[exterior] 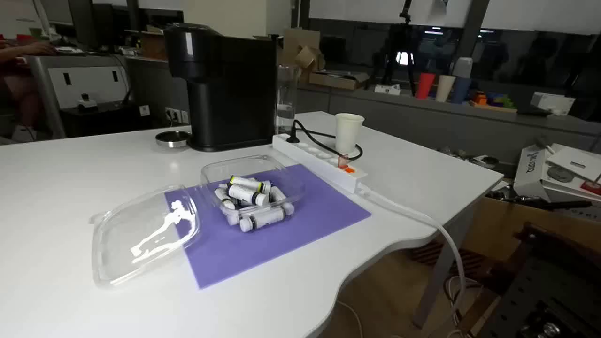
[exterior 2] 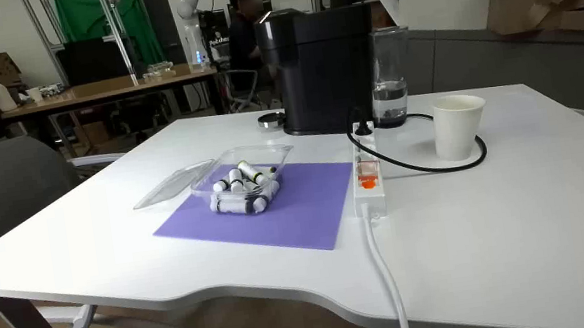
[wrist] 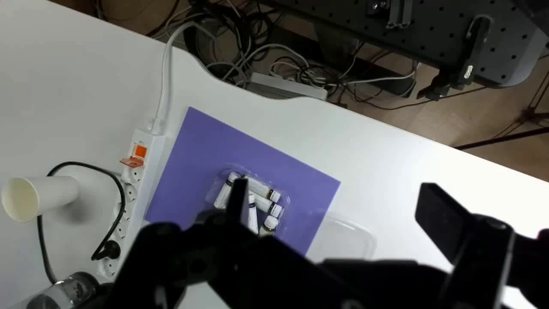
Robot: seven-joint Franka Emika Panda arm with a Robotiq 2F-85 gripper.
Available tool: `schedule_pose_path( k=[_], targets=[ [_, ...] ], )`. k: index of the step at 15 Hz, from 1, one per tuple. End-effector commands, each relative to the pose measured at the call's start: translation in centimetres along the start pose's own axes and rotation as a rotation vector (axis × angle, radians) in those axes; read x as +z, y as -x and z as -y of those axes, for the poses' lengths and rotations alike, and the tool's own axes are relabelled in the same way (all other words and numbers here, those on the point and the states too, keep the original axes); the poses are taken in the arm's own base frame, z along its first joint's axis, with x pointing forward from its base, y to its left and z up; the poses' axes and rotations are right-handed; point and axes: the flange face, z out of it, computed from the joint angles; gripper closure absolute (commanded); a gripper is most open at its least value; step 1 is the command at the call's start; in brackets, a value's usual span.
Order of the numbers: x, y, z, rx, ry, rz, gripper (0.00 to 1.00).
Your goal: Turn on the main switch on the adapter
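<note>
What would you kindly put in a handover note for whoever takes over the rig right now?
Gripper: open, holding nothing, above the table.
Adapter: the white power strip, lying beside the purple mat, with a black plug in it.
Main switch: orange, at the strip's end where the white cord leaves.
Done: the see-through reddish flap by the switch, apparently its cover, stands raised.
Left: probably pressing the switch; I cannot tell from these views whether it is on or off.
</note>
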Motion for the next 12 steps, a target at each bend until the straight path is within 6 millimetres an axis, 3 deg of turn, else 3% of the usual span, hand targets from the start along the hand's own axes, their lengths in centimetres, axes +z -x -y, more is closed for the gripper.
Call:
schedule_pose_path(
  k=[1,12],
  targets=[
    [-0.05,-0.04,0.0,0.0,0.0,0.0,0.0],
    [-0.04,-0.09,0.04,0.0,-0.01,-0.016,0.0]
  ],
)
